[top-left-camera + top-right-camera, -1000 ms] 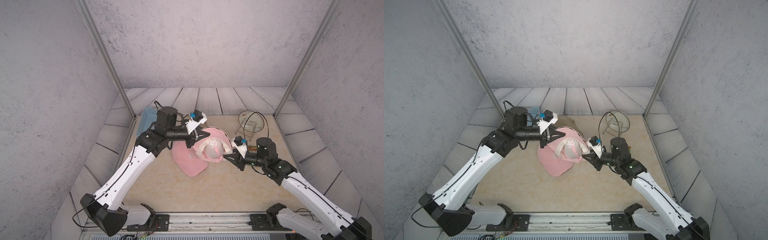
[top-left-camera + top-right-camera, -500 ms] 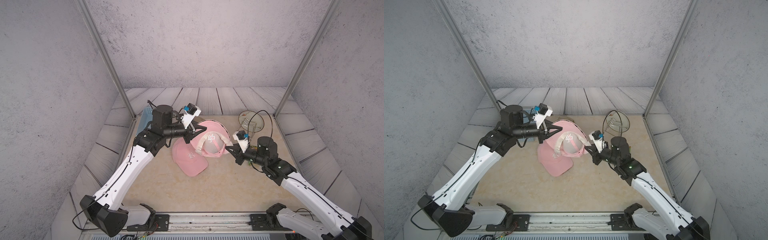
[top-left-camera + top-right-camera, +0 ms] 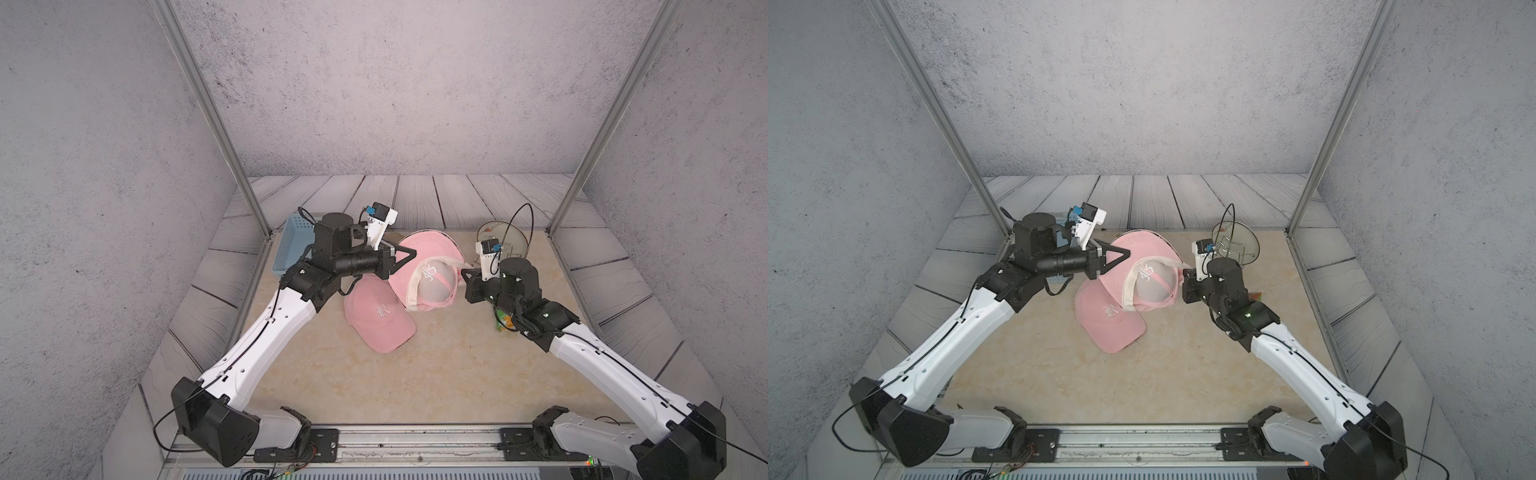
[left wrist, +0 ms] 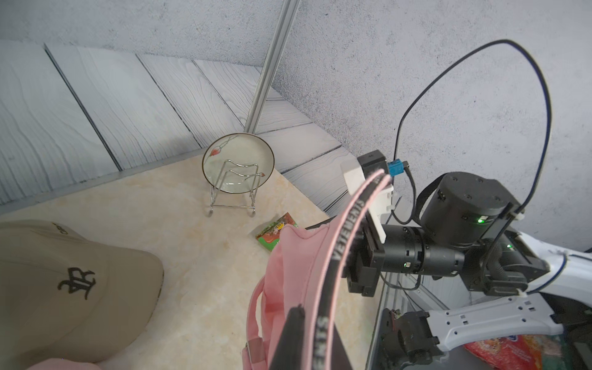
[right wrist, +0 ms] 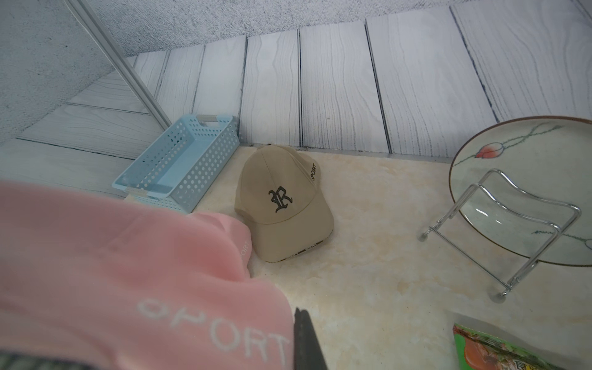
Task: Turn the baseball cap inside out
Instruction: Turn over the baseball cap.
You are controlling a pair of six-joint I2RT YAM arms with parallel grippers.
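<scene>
A pink baseball cap (image 3: 430, 276) hangs above the table between my two grippers. Its whitish lining and mirrored logo face up, and its brim (image 3: 1144, 245) points to the back. My left gripper (image 3: 415, 252) (image 3: 1128, 251) is shut on the brim; in the left wrist view the brim's taped edge (image 4: 344, 243) runs out from its fingers (image 4: 296, 323). My right gripper (image 3: 463, 272) (image 3: 1183, 272) is shut on the opposite rim. The right wrist view shows pink fabric (image 5: 134, 272) marked SPORT against one dark finger (image 5: 302, 330); the other finger is hidden.
A second pink cap (image 3: 380, 320) lies on the table just below the held one. A beige cap (image 5: 282, 198) sits at the back beside a blue basket (image 5: 179, 166). A plate on a wire rack (image 3: 496, 237) and a green snack packet (image 4: 275, 232) are by my right arm.
My right gripper has closed on the cap's rim and moved back. The cap has moved back and opened wider between the two grippers.
</scene>
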